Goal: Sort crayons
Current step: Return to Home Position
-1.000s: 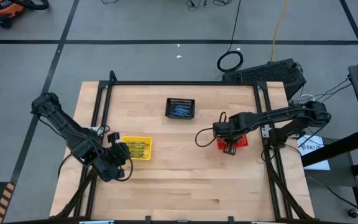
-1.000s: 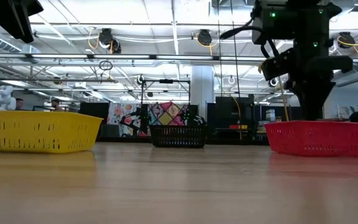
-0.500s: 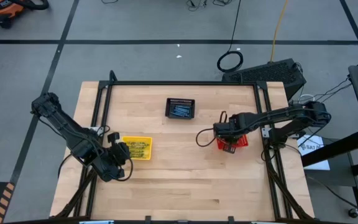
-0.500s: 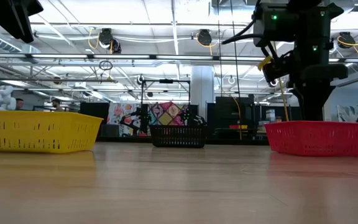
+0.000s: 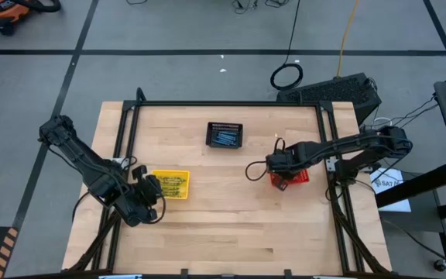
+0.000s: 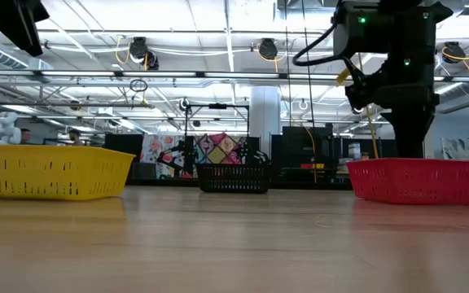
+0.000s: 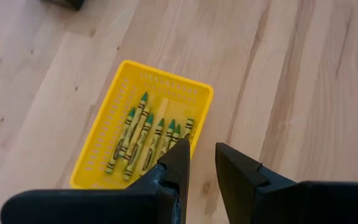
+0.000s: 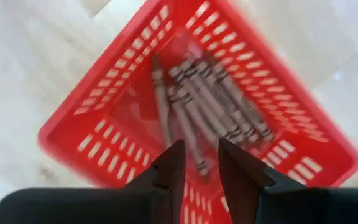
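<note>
The right gripper point(image 8: 197, 152) is hovering over the red basket point(image 8: 98, 118) on the right, jaws narrowly parted and seemingly empty, grey crayons point(image 8: 210, 106) lying inside; rising straight before swinging home is looking safest; the left gripper point(image 7: 201, 155), narrowly parted, is waiting beside the yellow basket point(image 7: 173, 78).

**Near half free; baskets and arms block the rest**

I see the near half of the table point(image 5: 231, 232) bare, with room to sweep across. The lane between the yellow basket point(image 5: 173, 172) and the red basket point(image 5: 303, 177) is free too. The black basket point(image 5: 224, 124) blocks far centre. The left gripper point(image 5: 147, 188) crowds the yellow basket's near-left corner. The right gripper point(image 5: 283, 180) hangs over the red one, its arm crossing in from the right. Black frame rails point(image 5: 223, 104) fence the far, left and right sides.
</note>
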Robot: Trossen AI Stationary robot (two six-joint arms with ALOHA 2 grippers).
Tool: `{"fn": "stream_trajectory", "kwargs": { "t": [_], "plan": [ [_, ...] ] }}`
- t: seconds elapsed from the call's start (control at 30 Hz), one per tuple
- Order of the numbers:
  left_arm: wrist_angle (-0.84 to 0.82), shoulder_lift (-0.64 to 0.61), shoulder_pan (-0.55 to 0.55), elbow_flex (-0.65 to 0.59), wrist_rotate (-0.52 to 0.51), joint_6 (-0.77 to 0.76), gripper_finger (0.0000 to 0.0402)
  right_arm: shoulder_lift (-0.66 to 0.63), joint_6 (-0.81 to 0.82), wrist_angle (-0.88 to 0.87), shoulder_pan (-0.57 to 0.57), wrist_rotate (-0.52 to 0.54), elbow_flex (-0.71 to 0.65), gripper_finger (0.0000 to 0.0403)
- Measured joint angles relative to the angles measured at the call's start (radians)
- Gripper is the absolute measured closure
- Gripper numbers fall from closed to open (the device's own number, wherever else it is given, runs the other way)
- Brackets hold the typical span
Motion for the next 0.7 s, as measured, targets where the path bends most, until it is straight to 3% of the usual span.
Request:
{"fn": "stream_trajectory", "kwargs": {
  "t": [0.13, 0.27, 0.37, 0.47, 0.57, 0.7],
  "plan": [
    [-0.001, 0.000, 0.000, 0.000, 0.000, 0.041, 0.0322, 0.000, 0.032, -0.007, 0.013, -0.076, 0.000, 0.0323],
    [0.000, 0.000, 0.000, 0.000, 0.000, 0.086, 0.0322, 0.000, 0.047, 0.021, 0.036, -0.075, 0.000, 0.0323],
    [0.001, 0.000, 0.001, 0.000, -0.010, -0.002, 0.0322, -0.014, -0.002, 0.112, 0.058, -0.075, -0.001, 0.0323],
    [0.022, 0.000, 0.000, 0.000, -0.086, 0.032, 0.0322, -0.061, -0.063, 0.262, 0.087, -0.078, -0.001, 0.0323],
    [0.158, -0.008, -0.005, 0.000, -0.176, 0.152, 0.0322, -0.143, -0.109, 0.378, 0.119, -0.080, -0.001, 0.0323],
    [0.385, -0.037, -0.036, 0.000, -0.157, 0.335, 0.0322, -0.287, -0.139, 0.409, 0.164, -0.061, -0.001, 0.0323]
  ]
}}
